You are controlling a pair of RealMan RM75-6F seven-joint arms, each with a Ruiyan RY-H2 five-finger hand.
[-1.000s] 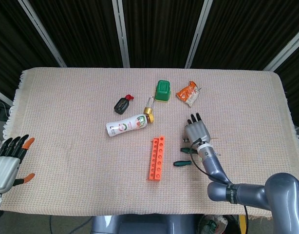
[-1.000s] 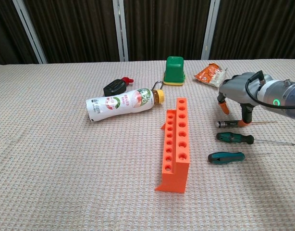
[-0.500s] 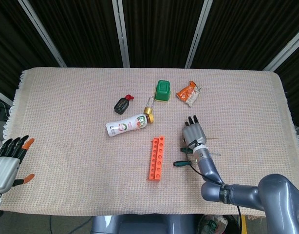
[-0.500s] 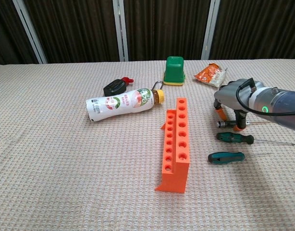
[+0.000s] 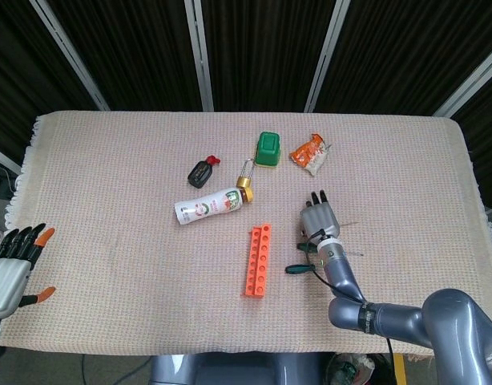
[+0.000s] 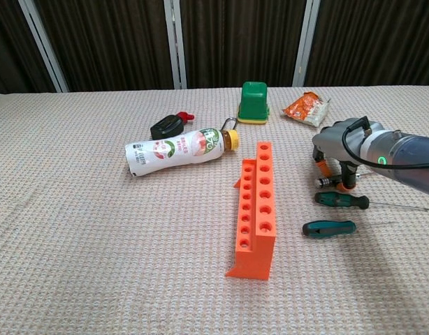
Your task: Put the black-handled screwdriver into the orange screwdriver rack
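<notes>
The black-handled screwdriver [image 6: 325,182] lies on the cloth right of the orange rack [image 6: 255,209] [image 5: 258,260], mostly covered by my right hand [image 6: 342,149] [image 5: 319,217]. That hand is lowered over it, and its orange fingertips [image 6: 348,184] touch the handle from both sides. In the head view the hand hides the handle. The rack lies flat with its holes facing up and nothing in them. My left hand [image 5: 10,269] hangs off the table's left edge, fingers spread, holding nothing.
Two green-handled screwdrivers [image 6: 340,200] [image 6: 328,227] lie just in front of the right hand. A white bottle [image 6: 178,150], a small black bottle [image 6: 169,125], a green cup [image 6: 253,102] and an orange snack packet [image 6: 305,108] sit behind the rack.
My right hand has come down onto the black-handled screwdriver, and its fingers have drawn in around the handle. The left hand has stayed where it was.
</notes>
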